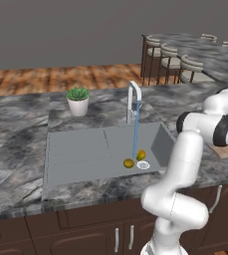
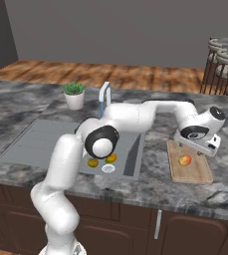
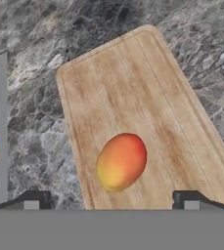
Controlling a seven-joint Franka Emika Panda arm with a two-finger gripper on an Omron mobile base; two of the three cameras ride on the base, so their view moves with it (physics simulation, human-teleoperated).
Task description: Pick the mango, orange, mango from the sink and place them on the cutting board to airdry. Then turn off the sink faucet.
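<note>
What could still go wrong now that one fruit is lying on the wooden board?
The oval mango lies loose on the flat cutting board under the open gripper, so a nudge might roll it off. Water runs from the sink faucet, which could make the two fruits in the sink slippery to grasp. The arm's long reach back might brush the faucet.

An oval orange-red fruit (image 3: 121,161) lies on the flat light wooden cutting board (image 3: 147,88). Two small fruits, one yellow-green (image 1: 129,163) and one orange-green (image 1: 141,155), sit in the grey sink (image 1: 80,154), by the running silver faucet (image 1: 133,99)
</note>
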